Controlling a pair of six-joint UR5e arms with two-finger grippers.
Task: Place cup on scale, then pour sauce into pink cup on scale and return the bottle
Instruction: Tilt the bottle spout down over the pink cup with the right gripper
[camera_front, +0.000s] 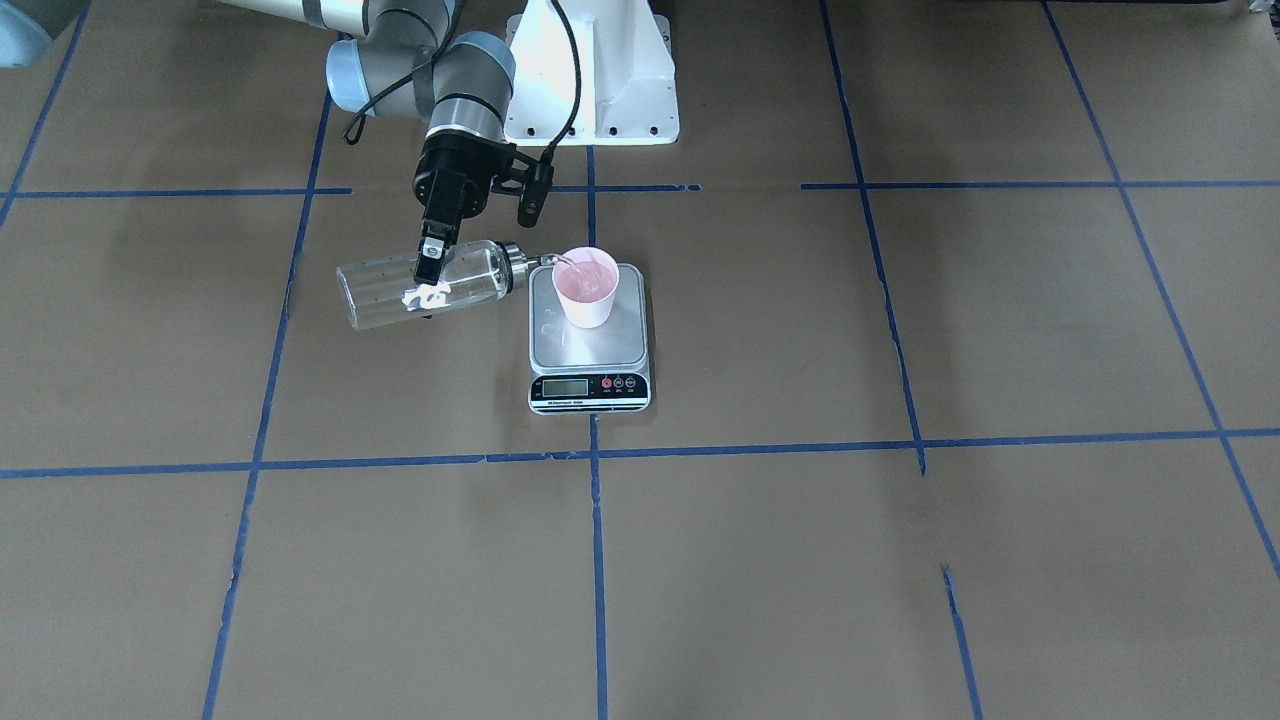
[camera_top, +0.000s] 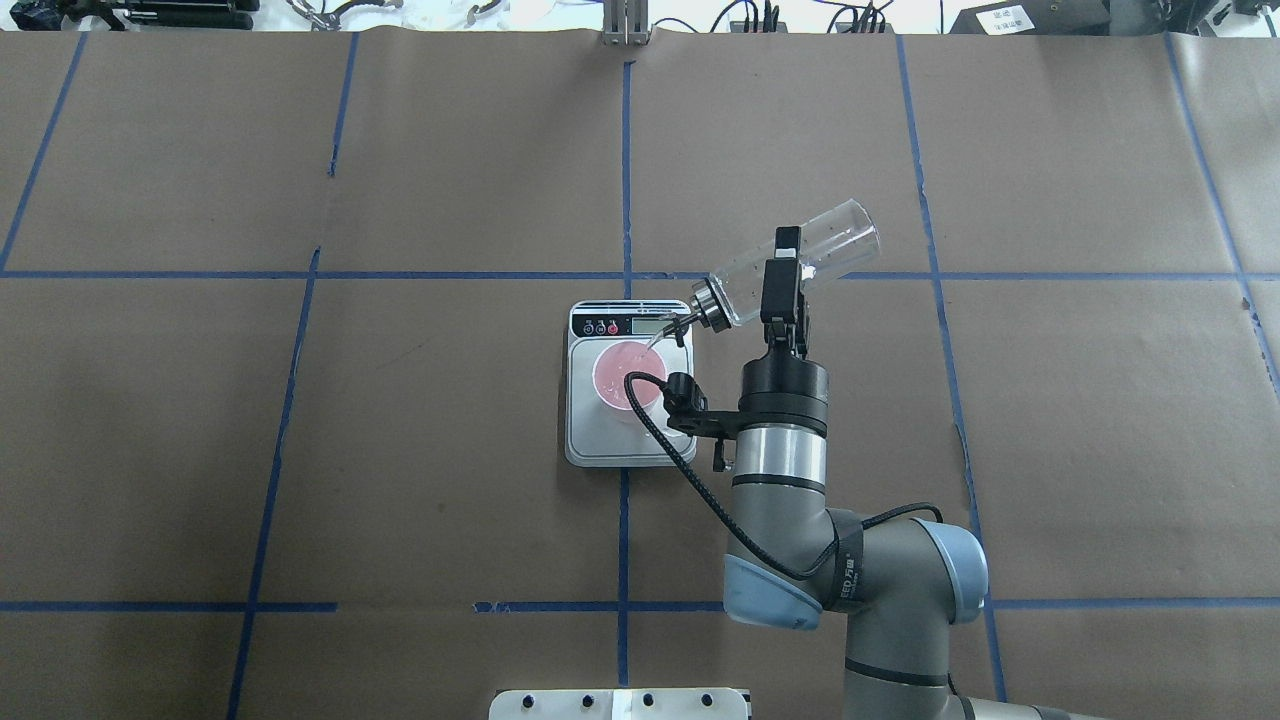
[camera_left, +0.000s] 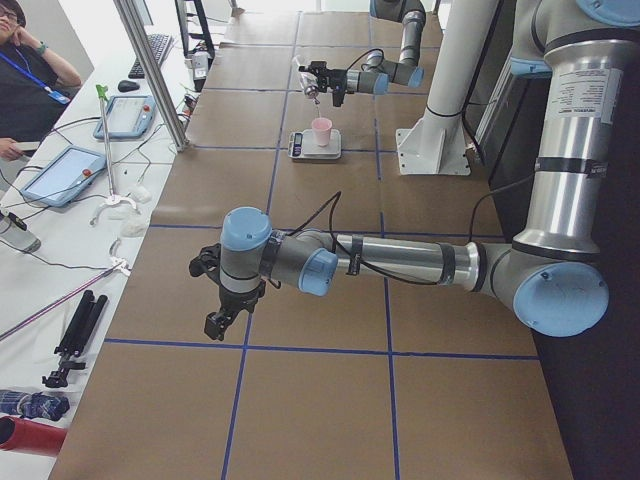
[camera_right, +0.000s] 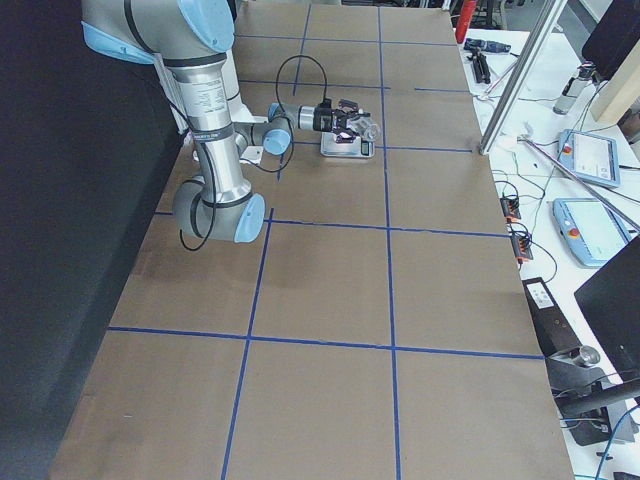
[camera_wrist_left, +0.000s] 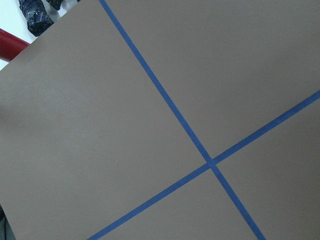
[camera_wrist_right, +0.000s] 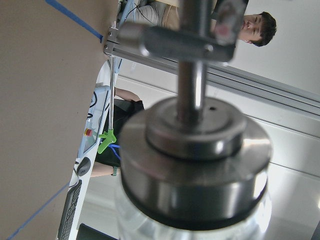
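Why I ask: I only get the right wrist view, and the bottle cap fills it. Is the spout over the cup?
Observer: Yes. In the front view the bottle is tipped nearly flat, with its spout at the rim of the cup.
Operator: Is the cup on the scale?
Observer: Yes, it stands upright on the scale, near the middle of its plate.
Operator: How is the grip?
Observer: The right gripper is shut on the bottle's middle.
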